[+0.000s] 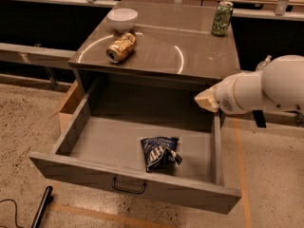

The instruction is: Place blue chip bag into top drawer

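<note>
The blue chip bag (159,152) lies crumpled on the floor of the open top drawer (95,148), right of centre and near the front panel. The drawer's black handle (128,186) is centred on its front panel. My gripper (206,100) is empty. It hangs above the drawer's right rear corner, just under the counter edge, up and to the right of the bag and well apart from it. The white arm (266,89) reaches in from the right.
On the countertop (199,46) a gold dented can (121,47) lies on its side. A white bowl (122,18) stands at the back left and a green can (222,18) at the back right. A cardboard box (69,107) sits left of the drawer.
</note>
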Available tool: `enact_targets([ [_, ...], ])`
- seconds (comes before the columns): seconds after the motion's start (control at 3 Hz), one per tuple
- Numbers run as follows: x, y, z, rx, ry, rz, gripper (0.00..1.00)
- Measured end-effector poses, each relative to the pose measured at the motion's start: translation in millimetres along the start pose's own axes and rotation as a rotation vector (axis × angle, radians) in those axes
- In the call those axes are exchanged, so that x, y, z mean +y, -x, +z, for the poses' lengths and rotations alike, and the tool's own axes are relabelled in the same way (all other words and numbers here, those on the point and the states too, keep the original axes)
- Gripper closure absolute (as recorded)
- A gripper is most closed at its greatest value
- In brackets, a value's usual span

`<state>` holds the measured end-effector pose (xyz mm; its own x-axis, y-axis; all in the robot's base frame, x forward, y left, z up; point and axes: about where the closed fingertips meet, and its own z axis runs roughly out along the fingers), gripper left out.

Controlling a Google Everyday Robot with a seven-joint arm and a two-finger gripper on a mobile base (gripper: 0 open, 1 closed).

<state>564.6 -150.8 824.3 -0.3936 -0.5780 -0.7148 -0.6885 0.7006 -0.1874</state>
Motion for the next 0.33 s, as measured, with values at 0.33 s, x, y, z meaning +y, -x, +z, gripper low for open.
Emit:
enact_targets([
  [0.33, -3.7, -1.5, -4.2, 0.008, -0.013, 0.000, 0.84],
])
